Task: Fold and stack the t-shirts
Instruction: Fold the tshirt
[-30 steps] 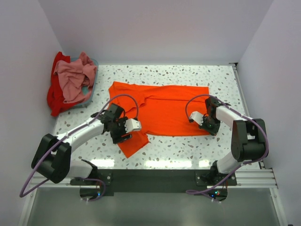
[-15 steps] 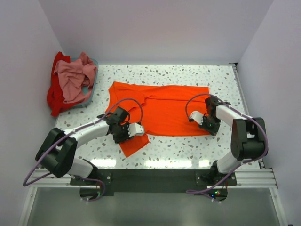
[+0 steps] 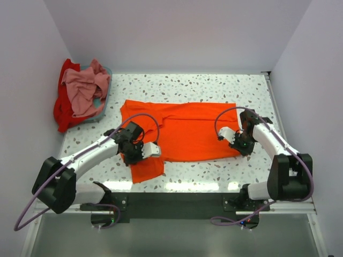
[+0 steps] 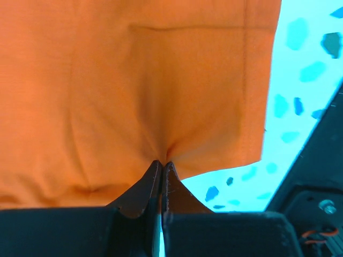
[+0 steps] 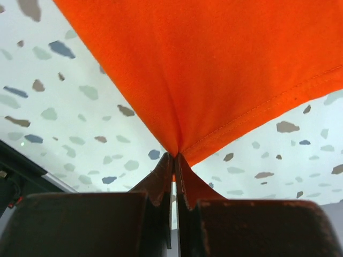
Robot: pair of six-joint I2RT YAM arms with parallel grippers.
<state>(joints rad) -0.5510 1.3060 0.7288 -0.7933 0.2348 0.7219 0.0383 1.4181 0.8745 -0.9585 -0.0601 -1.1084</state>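
Top external view shows the orange shirt (image 3: 187, 131) lying spread out in the middle of the speckled table (image 3: 214, 85). One sleeve sticks out toward the near edge on the left.

The left claw (image 4: 162, 167) sits on the left side of the shirt, close to that sleeve. Its two fingers are squeezed tight together and pinch a little bit of orange cloth. The cloth wrinkles into a point where they bite it.

The right claw (image 5: 174, 157) is at the near right corner of the shirt. Its fingers are squeezed together too. They pinch the shirt right by its stitched edge, and the cloth pulls up from there like a small tent.

Far off at the back left corner stands a blue tub (image 3: 106, 71). The pink shirt (image 3: 80, 88) lies bunched on top of it. The red shirt (image 3: 63, 110) hangs over its left side.
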